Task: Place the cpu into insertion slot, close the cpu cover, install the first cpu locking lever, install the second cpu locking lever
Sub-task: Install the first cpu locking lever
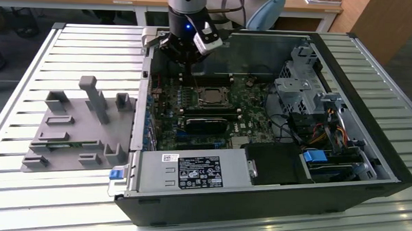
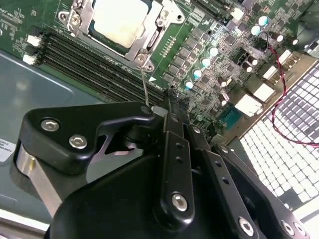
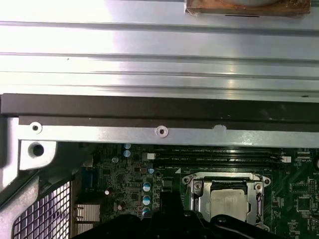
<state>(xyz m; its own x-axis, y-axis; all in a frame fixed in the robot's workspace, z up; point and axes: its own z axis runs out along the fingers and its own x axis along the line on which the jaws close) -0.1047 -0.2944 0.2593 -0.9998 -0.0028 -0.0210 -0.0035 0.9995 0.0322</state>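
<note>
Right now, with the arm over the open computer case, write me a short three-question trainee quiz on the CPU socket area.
1. True or false: the cpu already sits in the insertion slot, with the cpu cover closed down around it.
2. Multiple choice: in the exterior view, the grey fixture plate lies (A) inside the case, (B) on the slatted table at the exterior view's left of the case, (C) on the power supply.
3. Fill in: in the second wrist view, the thin metal rod runs from the gripper up to a corner of the cpu ____.

Key: 1 true; 2 B; 3 cover.
</note>
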